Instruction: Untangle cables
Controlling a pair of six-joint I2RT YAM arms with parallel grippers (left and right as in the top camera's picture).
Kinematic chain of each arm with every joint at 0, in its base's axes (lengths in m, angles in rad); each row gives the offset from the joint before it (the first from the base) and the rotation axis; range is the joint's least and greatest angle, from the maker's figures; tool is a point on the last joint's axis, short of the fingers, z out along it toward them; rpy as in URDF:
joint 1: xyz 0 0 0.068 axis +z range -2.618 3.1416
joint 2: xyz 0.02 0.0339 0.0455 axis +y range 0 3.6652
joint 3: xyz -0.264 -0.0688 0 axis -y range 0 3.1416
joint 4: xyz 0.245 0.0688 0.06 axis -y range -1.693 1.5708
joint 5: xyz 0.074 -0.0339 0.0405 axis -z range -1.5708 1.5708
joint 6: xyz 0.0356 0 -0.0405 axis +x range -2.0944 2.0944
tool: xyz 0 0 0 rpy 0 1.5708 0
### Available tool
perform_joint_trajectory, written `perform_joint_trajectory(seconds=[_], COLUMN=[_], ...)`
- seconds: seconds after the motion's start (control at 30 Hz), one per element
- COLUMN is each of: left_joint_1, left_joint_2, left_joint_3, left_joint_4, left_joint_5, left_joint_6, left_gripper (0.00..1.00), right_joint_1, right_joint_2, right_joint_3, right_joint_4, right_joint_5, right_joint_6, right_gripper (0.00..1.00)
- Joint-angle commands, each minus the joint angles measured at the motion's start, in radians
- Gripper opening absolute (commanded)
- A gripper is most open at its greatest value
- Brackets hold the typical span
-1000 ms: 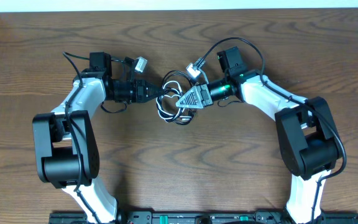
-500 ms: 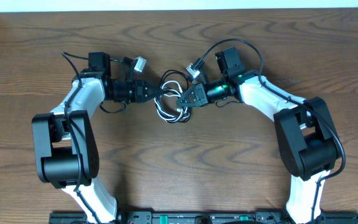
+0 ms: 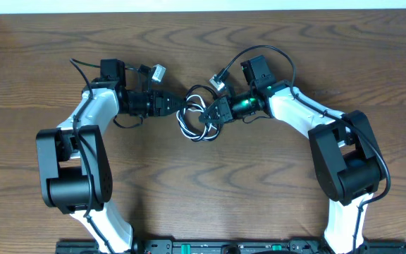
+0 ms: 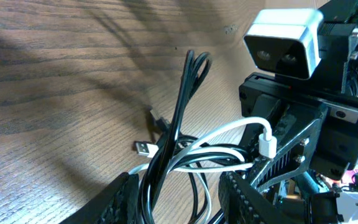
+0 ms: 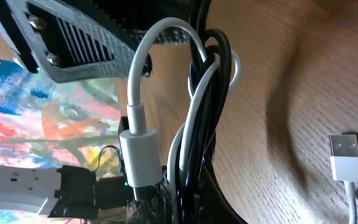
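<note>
The cables [image 3: 197, 121] hang in a messy bunch above the brown wooden tabletop [image 3: 203, 190]. They are nearer the back edge than the front, about halfway between the left and right edges. One is white and the others are black, and they loop over and under each other.

The left pincer [image 3: 177, 106] is at the left side of the bunch and the right pincer [image 3: 210, 113] is at the right side, so the two almost meet. The left pincer is spread. Its two fingers [image 4: 122, 198] stand apart, and the cables run through the gap without being squeezed.

The right pincer is pressed together and pinches the cables, white and black at once. The white cable [image 4: 229, 134] has a fat white plug [image 5: 140, 155] right next to that pinch, and it bends away from the plug in a hoop.

A flat metal plug [image 5: 347, 158] lies on the wood beside the bunch. One long black loop [image 4: 188, 93] stretches out in the air above the wood, away from the left pincer.
</note>
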Motion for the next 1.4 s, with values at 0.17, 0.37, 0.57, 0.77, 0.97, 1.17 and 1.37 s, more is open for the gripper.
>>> perform_joint_trajectory(seconds=[0.17, 0.37, 0.57, 0.77, 0.97, 1.17, 1.37], left_joint_1=[-0.001, -0.008, -0.032, -0.038, -0.037, -0.038, -0.038], left_joint_2=[-0.001, -0.001, -0.001, -0.001, -0.001, -0.001, -0.001], left_joint_3=[-0.005, -0.005, -0.005, -0.005, -0.005, -0.004, -0.005], left_joint_4=[-0.001, 0.000, 0.011, 0.014, 0.014, 0.014, 0.014], left_joint_5=[0.015, -0.013, -0.111, -0.112, -0.112, -0.112, -0.112], left_joint_6=[0.006, 0.006, 0.005, 0.005, 0.005, 0.005, 0.005], left_gripper=[0.46, 0.49, 0.49, 0.49, 0.45, 0.44, 0.40], right_joint_1=[0.018, 0.037, 0.053, 0.057, 0.081, 0.112, 0.118], right_joint_2=[0.009, 0.009, 0.009, 0.009, 0.009, 0.009, 0.009], right_joint_3=[-0.003, -0.003, -0.003, -0.003, -0.003, -0.003, -0.003], right_joint_4=[-0.009, -0.009, -0.009, -0.009, -0.010, -0.010, -0.010], right_joint_5=[-0.014, -0.019, -0.031, -0.096, -0.095, -0.094, -0.094], right_joint_6=[-0.026, -0.026, -0.026, -0.027, -0.027, -0.027, -0.027], right_gripper=[0.01, 0.01, 0.01, 0.01, 0.01, 0.01, 0.01])
